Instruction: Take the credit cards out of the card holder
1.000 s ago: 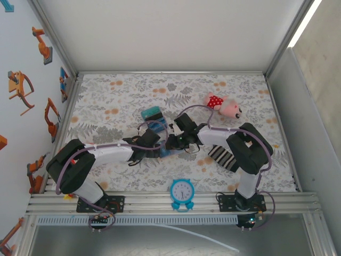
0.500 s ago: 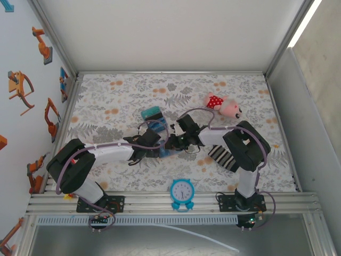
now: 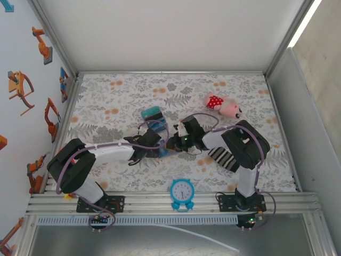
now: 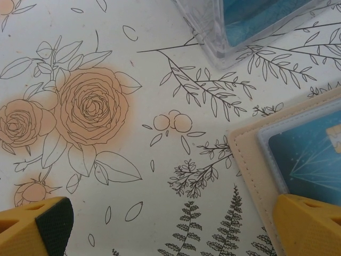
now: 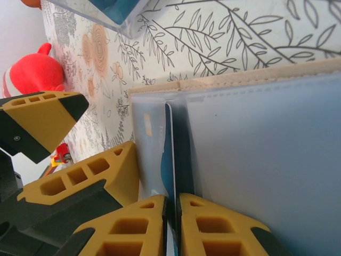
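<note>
The card holder (image 4: 249,156) lies open on the flowered cloth, tan rim outside and pale blue inside (image 5: 266,149). A teal credit card (image 4: 311,160) sits in its pocket. My left gripper (image 3: 154,149) stands wide open. One yellow finger (image 4: 311,226) rests on the holder's edge and the other (image 4: 37,229) sits on bare cloth. My right gripper (image 5: 172,226) is shut on the thin edge of a blue credit card (image 5: 169,154) that stands up from the pocket. In the top view both grippers meet mid-table, the right one (image 3: 171,145) covering most of the holder.
A clear box with teal contents (image 3: 151,113) and a blue item (image 3: 157,126) lie just behind the grippers. A striped sock (image 3: 222,156) sits under the right arm, a pink plush toy (image 3: 225,106) at back right, and a blue clock (image 3: 182,192) at the front edge.
The right wrist has shifted slightly and its jaws have closed tighter onto the card's edge. The left arm has stayed where it was, open.
</note>
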Available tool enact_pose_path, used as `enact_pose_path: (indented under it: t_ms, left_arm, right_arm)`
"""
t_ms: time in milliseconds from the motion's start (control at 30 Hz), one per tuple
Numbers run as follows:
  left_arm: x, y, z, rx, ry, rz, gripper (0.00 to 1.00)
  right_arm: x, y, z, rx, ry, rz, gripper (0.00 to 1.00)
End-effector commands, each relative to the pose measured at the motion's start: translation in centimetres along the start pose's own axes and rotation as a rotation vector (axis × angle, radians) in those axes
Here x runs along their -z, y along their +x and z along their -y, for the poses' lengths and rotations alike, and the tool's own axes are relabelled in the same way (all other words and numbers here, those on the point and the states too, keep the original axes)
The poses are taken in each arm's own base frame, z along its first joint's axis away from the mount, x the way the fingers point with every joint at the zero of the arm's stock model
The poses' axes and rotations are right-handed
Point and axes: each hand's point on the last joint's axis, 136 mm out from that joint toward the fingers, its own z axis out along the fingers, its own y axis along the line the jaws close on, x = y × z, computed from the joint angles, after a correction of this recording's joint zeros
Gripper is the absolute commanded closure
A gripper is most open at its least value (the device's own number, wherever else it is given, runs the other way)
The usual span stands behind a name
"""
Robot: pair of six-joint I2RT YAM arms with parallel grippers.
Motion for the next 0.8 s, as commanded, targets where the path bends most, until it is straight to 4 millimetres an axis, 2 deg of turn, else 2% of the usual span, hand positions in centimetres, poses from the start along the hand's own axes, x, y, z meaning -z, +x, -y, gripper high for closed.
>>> enact_pose_path:
  t_ms: [0,133,233,767]
  left_arm:
    - [-0.1,0.5,0.1,-0.032,-0.016,-0.030,0.03]
    - [-0.1,0.5,0.1,-0.035,-0.020,-0.032,0.03]
    - [-0.1,0.5,0.0,-0.038,-0.025,-0.033,0.03]
    - [-0.2,0.6,-0.1,-0.044,-0.035,-0.037,0.03]
  right_arm:
    - [0.3,-0.2,-0.9,0.007,-0.047,0.011,0.87]
    - [0.5,-0.5,-1.1,0.000,-0.070,0.025,0.87]
    - [0.9,-0.8,-1.4,-0.007,-0.103,0.039,0.82]
    - [2.1,-1.1,-1.0,-0.029,-0.131,0.077,0.84]
